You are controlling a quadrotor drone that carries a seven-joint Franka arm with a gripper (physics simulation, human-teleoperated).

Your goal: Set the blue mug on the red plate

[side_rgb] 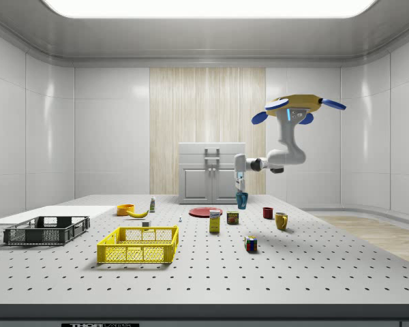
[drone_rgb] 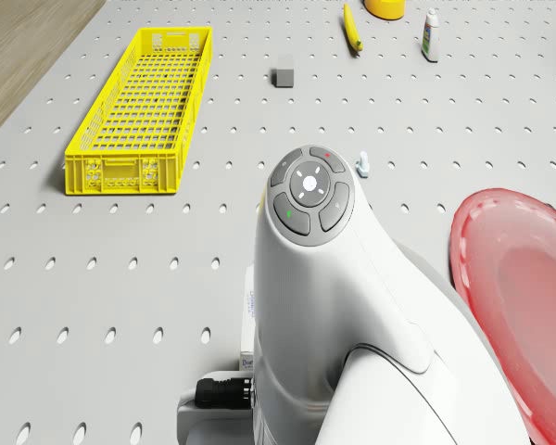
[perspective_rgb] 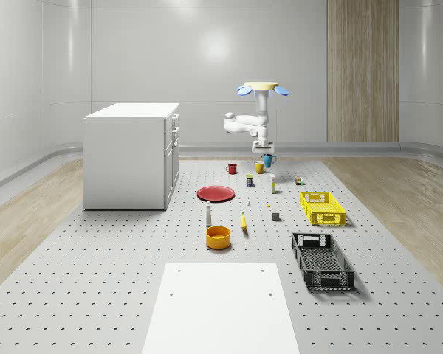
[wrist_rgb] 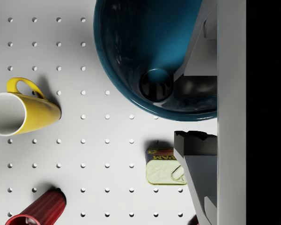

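The blue mug hangs in my gripper just above the table's far end. In the wrist view one finger is inside the mug and the other is outside, with the rim pinched between them. The side view puts the mug under the gripper, to the right of the red plate. The red plate lies flat and bare, nearer the front and to the whole-scene view's left of the mug. The drone hovers over the far end of the table.
A yellow mug, a red mug and a flat tin lie below the gripper. A yellow crate, black crate, orange bowl, banana and bottle sit nearer the front. A white cabinet stands at the left.
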